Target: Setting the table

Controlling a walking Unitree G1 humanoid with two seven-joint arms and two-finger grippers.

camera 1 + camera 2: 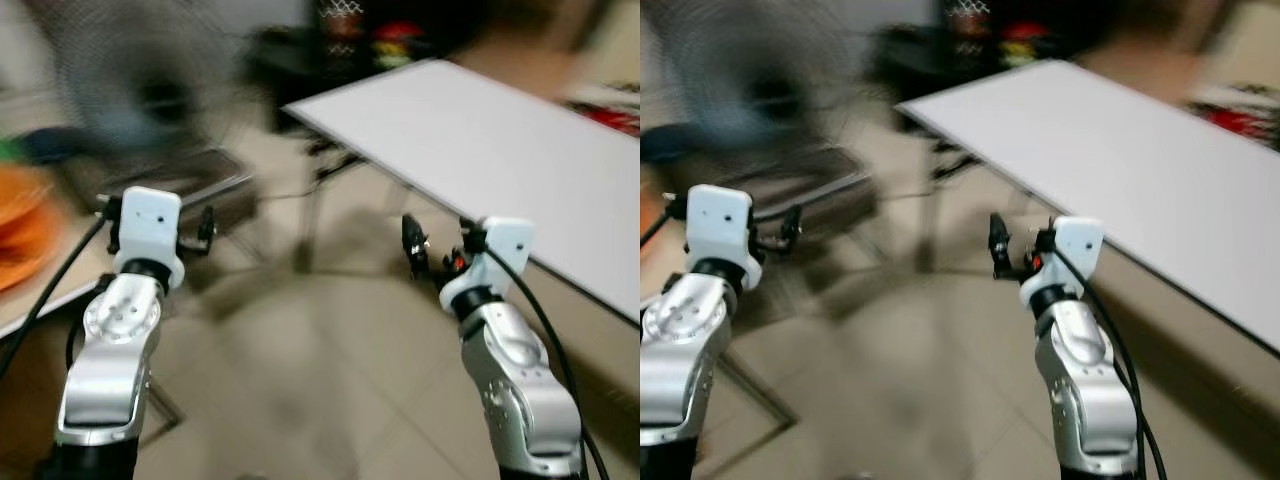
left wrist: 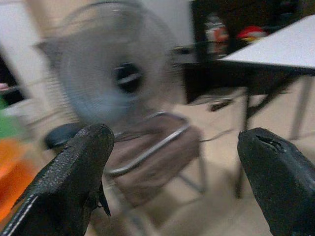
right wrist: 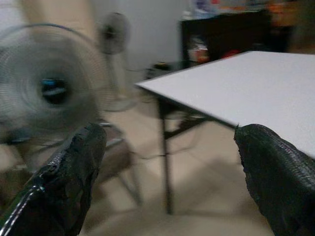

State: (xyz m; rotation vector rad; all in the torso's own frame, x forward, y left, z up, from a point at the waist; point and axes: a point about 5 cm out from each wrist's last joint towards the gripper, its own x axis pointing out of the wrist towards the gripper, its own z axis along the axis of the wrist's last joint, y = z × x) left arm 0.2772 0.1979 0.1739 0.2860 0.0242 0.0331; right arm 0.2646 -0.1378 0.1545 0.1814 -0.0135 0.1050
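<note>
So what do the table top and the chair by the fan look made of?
Table: smooth, matte white top, likely laminate or plastic; thin dark legs, probably metal. Chair: shiny bent tube frame, apparently chromed metal, with a dull brown seat, maybe fabric or vinyl. Blur leaves both uncertain.

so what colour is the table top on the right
White, plain; the table top shows best in the right wrist view.

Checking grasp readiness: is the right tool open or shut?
Open. The right tool has its fingers wide apart, with nothing between them.
</note>
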